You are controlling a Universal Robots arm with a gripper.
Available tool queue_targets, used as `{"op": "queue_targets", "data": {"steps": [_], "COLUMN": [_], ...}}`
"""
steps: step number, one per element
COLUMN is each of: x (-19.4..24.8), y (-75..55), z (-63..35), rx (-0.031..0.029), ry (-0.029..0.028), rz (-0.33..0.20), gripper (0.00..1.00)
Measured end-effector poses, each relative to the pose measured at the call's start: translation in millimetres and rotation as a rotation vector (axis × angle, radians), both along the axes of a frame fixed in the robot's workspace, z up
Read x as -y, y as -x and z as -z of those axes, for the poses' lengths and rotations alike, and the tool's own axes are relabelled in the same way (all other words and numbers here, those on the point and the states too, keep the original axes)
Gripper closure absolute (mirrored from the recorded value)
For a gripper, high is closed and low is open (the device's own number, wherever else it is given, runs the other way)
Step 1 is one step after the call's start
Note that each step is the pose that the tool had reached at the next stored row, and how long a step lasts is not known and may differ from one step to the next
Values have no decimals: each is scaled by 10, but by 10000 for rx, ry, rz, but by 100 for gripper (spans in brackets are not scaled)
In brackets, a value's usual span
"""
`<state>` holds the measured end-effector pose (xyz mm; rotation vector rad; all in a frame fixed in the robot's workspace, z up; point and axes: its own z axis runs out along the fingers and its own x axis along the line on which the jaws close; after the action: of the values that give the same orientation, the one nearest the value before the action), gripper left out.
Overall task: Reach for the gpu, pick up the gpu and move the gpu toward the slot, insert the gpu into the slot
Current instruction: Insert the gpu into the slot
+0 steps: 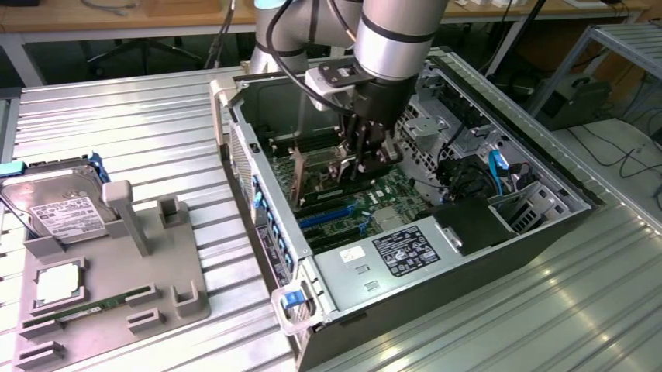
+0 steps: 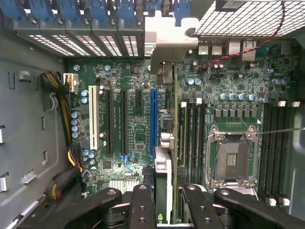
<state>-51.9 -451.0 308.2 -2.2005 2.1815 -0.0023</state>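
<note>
Steel computer case [image 1: 435,294] holds the motherboard [image 2: 138,138]; inside, the gripper [image 1: 362,159] clamps the gpu [image 2: 162,167].

Dark gpu [image 2: 163,172] edge-on, parallel, just beside long blue slot [image 2: 153,123]

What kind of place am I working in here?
Probably a robotics lab: an open PC case on a ribbed metal table, a grey fixture holding a hard drive, and desks behind.
</note>
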Motion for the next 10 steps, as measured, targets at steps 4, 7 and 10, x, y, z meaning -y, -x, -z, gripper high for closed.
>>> {"op": "queue_targets", "data": {"steps": [4,7,10], "x": [4,34,54], "y": [31,33,35], "z": [76,109,157], "rx": [0,-2,0], "ry": [0,2,-1], "rz": [0,-1,1], "gripper": [73,73,73]}}
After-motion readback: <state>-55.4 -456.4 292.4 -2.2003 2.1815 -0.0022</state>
